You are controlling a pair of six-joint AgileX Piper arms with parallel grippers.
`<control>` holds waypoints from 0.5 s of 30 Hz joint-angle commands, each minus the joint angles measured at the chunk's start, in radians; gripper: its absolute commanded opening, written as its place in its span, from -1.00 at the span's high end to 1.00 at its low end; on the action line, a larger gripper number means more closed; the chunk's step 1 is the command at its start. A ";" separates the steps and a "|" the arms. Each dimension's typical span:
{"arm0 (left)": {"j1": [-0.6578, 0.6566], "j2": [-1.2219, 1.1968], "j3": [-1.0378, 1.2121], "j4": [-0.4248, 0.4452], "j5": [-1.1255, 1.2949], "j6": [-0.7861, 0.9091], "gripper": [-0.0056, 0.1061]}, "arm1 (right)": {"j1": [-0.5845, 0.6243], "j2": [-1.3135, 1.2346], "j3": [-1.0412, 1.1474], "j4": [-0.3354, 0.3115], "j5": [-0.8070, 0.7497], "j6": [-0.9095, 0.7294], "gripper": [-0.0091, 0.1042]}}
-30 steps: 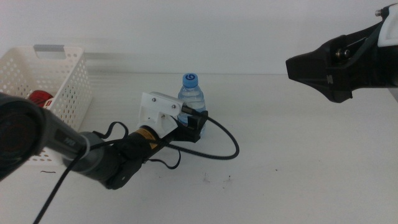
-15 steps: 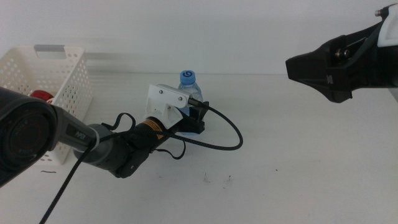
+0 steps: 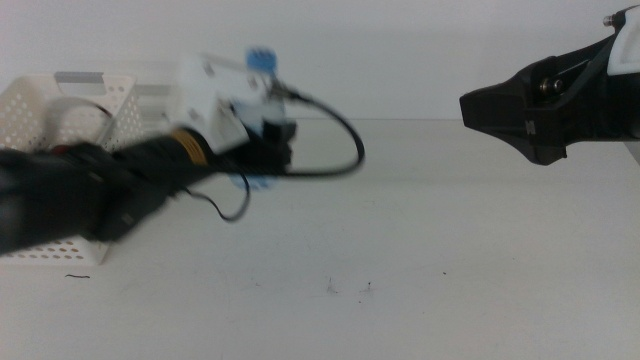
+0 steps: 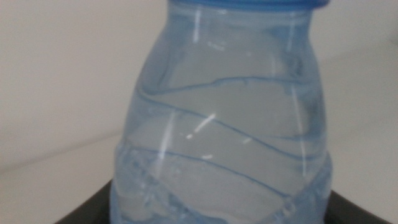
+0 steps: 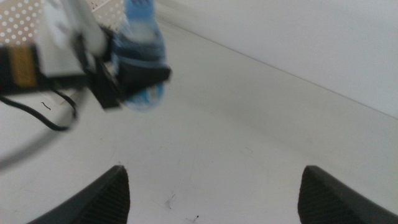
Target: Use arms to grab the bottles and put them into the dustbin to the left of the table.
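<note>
Left gripper [image 3: 268, 140] clamped on the small water bottle [image 3: 258, 120], jaws tight against both sides of its lower body, bottle lifted clear off the table [image 3: 450, 250]. Blue cap up top, bottle roughly upright, whole thing smeared with motion blur in the middle view. Hanging in the air just beside the white basket [image 3: 40, 110], not over it yet. Black cable [image 3: 335, 150] looping out from the gripper's white housing. Close up from the left wrist: clear ribbed bottle [image 4: 224, 124] filling nearly the whole shot, dark jaws barely peeking at the bottom corners. Something red inside the basket, hidden behind the left arm. Right gripper [image 5: 211, 186] parked up high at the right side, jaws spread wide, nothing between them.
</note>
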 commanded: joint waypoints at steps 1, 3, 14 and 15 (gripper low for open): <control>0.006 -0.120 -0.047 -0.024 0.128 -0.005 0.93 | 0.002 -0.004 -0.009 -0.007 -0.008 -0.002 -0.80; 0.041 -0.173 -0.134 -0.066 0.355 0.003 0.93 | 0.002 -0.004 -0.009 -0.007 -0.008 -0.002 -0.80; 0.464 -0.074 -0.821 -0.458 1.238 0.619 0.93 | 0.002 -0.004 -0.009 -0.007 -0.008 -0.002 -0.80; 0.500 -0.048 -0.874 -0.484 1.294 0.644 0.93 | 0.002 -0.004 -0.009 -0.007 -0.008 -0.002 -0.80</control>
